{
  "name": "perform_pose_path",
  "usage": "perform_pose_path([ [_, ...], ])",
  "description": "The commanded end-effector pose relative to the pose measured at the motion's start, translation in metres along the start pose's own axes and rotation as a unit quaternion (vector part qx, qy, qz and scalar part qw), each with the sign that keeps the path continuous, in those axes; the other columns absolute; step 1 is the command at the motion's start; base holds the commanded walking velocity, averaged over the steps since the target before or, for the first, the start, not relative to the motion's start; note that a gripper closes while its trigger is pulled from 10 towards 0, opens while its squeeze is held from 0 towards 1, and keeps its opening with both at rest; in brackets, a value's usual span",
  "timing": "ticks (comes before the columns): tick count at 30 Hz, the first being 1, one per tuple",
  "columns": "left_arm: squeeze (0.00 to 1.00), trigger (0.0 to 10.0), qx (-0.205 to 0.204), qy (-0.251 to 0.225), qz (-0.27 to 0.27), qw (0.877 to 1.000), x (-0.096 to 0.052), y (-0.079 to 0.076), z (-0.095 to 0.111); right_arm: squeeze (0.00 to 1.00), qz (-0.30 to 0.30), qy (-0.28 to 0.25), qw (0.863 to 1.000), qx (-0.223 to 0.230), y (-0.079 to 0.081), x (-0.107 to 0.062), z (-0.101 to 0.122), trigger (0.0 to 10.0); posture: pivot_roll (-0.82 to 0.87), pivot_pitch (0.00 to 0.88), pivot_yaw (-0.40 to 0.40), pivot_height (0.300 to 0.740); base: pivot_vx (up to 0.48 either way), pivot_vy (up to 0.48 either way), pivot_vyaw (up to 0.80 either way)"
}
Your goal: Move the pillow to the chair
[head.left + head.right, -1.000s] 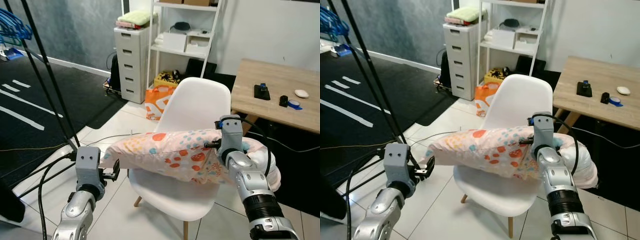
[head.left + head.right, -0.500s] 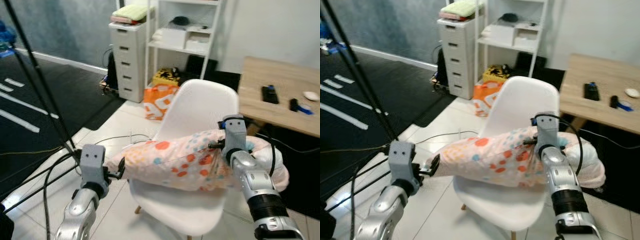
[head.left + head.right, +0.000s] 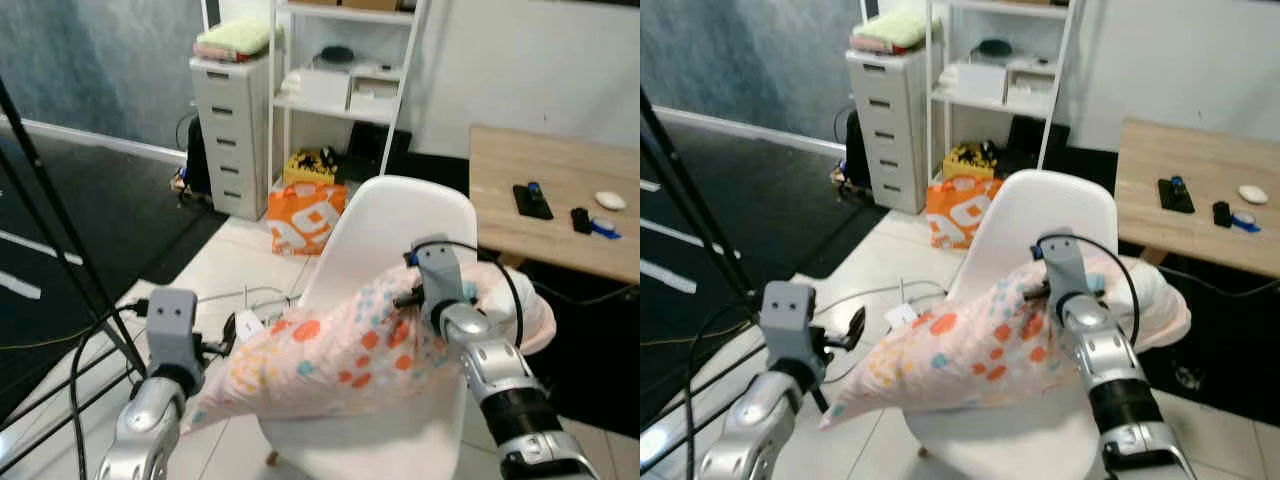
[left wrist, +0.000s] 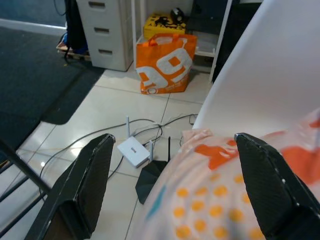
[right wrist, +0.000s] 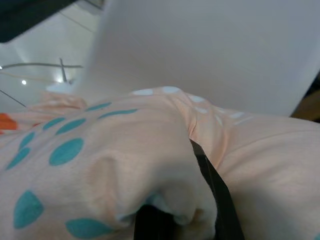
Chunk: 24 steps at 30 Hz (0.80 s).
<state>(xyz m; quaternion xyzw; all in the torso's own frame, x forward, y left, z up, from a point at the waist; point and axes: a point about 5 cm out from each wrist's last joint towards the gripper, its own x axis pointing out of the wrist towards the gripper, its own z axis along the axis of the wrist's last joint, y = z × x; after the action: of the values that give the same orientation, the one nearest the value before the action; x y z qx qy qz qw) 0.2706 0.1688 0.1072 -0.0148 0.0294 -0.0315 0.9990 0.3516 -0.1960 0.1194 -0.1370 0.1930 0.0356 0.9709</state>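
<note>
Across the seat of a white chair (image 3: 400, 235) lay a long peach pillow (image 3: 340, 365) dotted with orange and teal spots. Its far end rested high against the seat's right edge, while its near end drooped off the left side, pointing down toward the tiled floor (image 3: 250, 260). The right gripper (image 3: 428, 300) pressed into the pillow's upper part; in the right wrist view a black finger (image 5: 212, 185) was buried in a fold of fabric, so the jaws appeared clamped on the pillow, probably to steady it as it settled onto the seat. The left gripper (image 3: 222, 345) hovered just beside the drooping end, and in the left wrist view its two fingers (image 4: 87, 175) stood wide apart with the pillow's corner between them, gripping nothing. That likely explained the sag: only one end was supported.

A second earlier the pillow had stretched level between both arms; now the left end had dropped and the whole pillow tilted. The camera had also shifted, bringing the chair closer. Behind stood a white drawer unit (image 3: 228, 130), an orange bag (image 3: 300, 215), and a wooden table (image 3: 550, 200) to the right.
</note>
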Motion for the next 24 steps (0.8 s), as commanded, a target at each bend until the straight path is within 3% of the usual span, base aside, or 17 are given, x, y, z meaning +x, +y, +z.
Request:
perform_pose_path([
  [1, 0.0, 10.0, -0.003, 0.006, -0.003, 1.0, -0.001, -0.002, -0.003, 0.0, 0.016, 0.01, 1.0, -0.005, 0.005, 0.001, -0.002, 10.0, -0.19, 0.033, -0.032, 0.74, 0.274, 0.0, 0.0],
  [3, 0.0, 10.0, -0.006, 0.007, -0.003, 1.0, -0.002, -0.003, -0.003, 0.0, 0.044, 0.047, 0.998, -0.005, 0.01, 0.001, -0.011, 10.0, -0.19, 0.033, -0.031, 0.74, 0.0, 0.0, 0.0],
  [5, 0.0, 10.0, -0.009, 0.006, -0.01, 1.0, -0.002, -0.004, -0.002, 0.0, 0.072, 0.1, 0.989, 0.083, 0.016, 0.001, -0.022, 10.0, -0.19, 0.036, -0.032, 0.74, 0.0, 0.0, 0.0],
  [6, 0.0, 10.0, -0.009, 0.006, -0.01, 1.0, -0.002, -0.004, -0.002, 0.0, 0.072, 0.1, 0.989, 0.083, 0.016, 0.001, -0.022, 10.0, -0.19, 0.036, -0.032, 0.74, 0.0, 0.0, 0.0],
  [8, 0.0, 10.0, -0.008, 0.008, -0.013, 1.0, -0.002, -0.005, -0.002, 0.0, 0.071, 0.145, 0.979, 0.127, 0.016, 0.001, -0.032, 10.0, -0.19, 0.038, -0.029, 0.731, 0.0, 0.0, 0.0],
  [12, 0.0, 10.0, -0.009, 0.009, -0.013, 1.0, -0.002, -0.005, -0.002, 0.0, 0.067, 0.157, 0.976, 0.136, 0.014, 0.001, -0.035, 10.0, -0.19, 0.04, -0.031, 0.726, 0.0, 0.0, 0.0],
  [16, 0.0, 10.0, -0.007, 0.012, -0.015, 1.0, -0.002, -0.005, -0.002, 0.0, 0.057, 0.199, 0.963, 0.17, 0.011, 0.002, -0.051, 10.0, -0.19, 0.045, -0.028, 0.711, 0.0, 0.0, 0.0],
  [19, 0.0, 10.0, -0.005, 0.013, -0.017, 1.0, -0.002, -0.004, 0.0, 0.0, 0.059, 0.23, 0.946, 0.222, 0.012, 0.001, -0.063, 10.0, -0.19, 0.052, -0.027, 0.701, 0.0, 0.0, 0.0],
  [24, 0.0, 10.0, -0.003, 0.015, -0.016, 1.0, -0.004, -0.002, 0.0, 0.0, 0.066, 0.257, 0.936, 0.231, 0.015, -0.001, -0.075, 10.0, -0.18, 0.055, -0.027, 0.686, 0.0, 0.0, 0.0],
])
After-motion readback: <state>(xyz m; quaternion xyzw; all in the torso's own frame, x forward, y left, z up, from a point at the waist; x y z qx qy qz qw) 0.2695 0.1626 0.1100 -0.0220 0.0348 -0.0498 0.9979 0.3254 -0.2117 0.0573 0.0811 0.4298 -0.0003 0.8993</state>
